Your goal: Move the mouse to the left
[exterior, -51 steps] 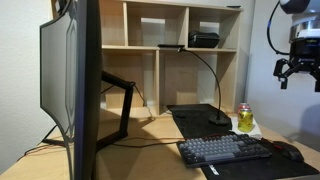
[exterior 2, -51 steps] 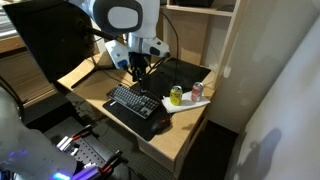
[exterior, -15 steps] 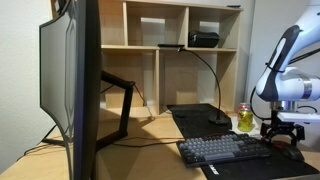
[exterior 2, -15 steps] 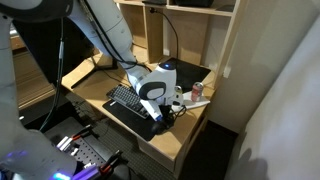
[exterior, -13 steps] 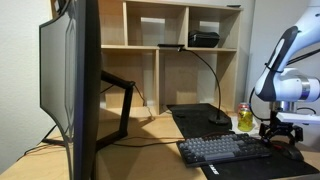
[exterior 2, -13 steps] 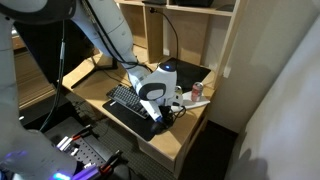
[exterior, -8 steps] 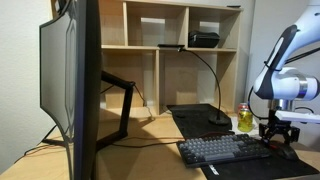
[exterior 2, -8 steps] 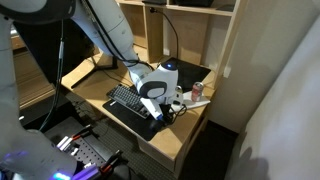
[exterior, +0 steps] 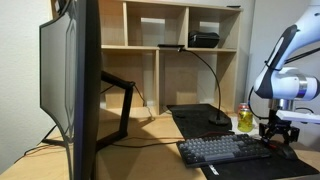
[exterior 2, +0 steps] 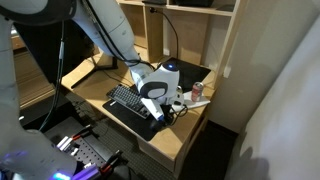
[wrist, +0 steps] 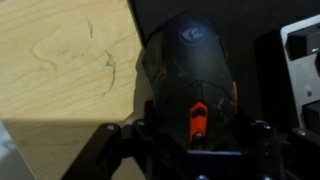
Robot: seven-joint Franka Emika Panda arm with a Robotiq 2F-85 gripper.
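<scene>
The mouse is black and rounded with an orange wheel strip, and it fills the middle of the wrist view, lying on a dark mat beside bare wood. My gripper is down over its lower end, a dark finger pressed against each flank, shut on it. In an exterior view the gripper stands low at the right end of the keyboard, with a sliver of the mouse showing beneath it. In the higher exterior view the gripper hides part of the mouse.
A yellow-green can and a second can stand just behind the gripper. A desk lamp sits on the dark mat. A large monitor fills the left, with shelves behind.
The fingers have closed onto the mouse's sides. The arm has come down and a little sideways, and the mouse has not shifted.
</scene>
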